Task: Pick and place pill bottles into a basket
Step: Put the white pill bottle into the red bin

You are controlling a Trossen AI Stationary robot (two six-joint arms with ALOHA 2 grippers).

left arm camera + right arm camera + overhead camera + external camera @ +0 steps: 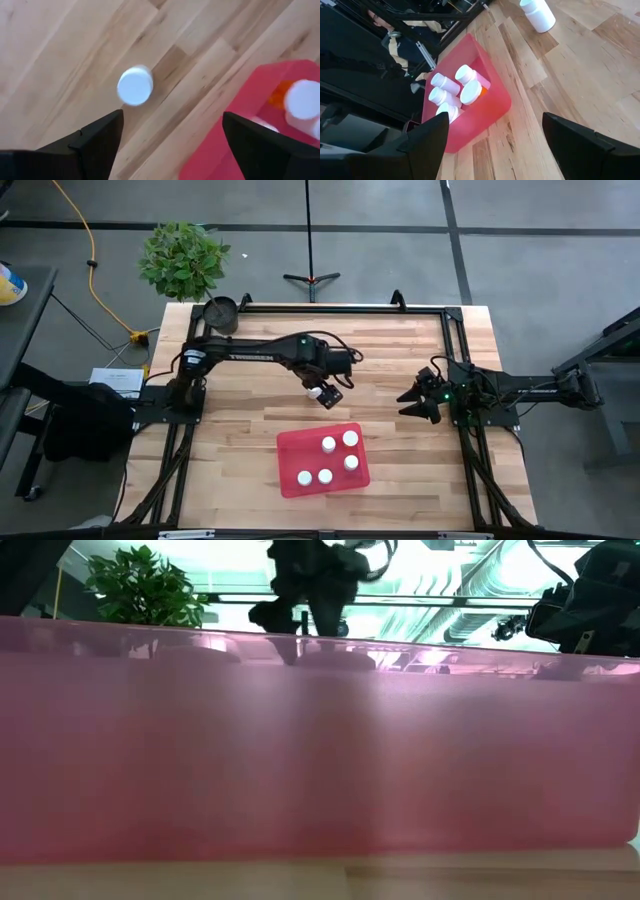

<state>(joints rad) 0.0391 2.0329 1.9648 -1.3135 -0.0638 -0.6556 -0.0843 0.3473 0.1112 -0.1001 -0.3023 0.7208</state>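
Five pill bottles already stand white cap up in the red basket, which sits on the wooden table near its front edge, and one of them shows an orange body in the right wrist view. The sixth bottle stands alone on the bare wood just beyond the basket's far edge — upright, so its long axis runs vertical and the left wrist camera looks almost straight down on its round cap. The left gripper hangs directly above it with its jaws wide apart and nothing between them; the bottle appears ahead of the fingertips and off toward one of them, not centred in the gap. The likely next move is a short shift forward and sideways, then a straight descent over the cap. The right gripper waits well off to the side, jaws also spread and empty — the left arm is plainly the nearer one
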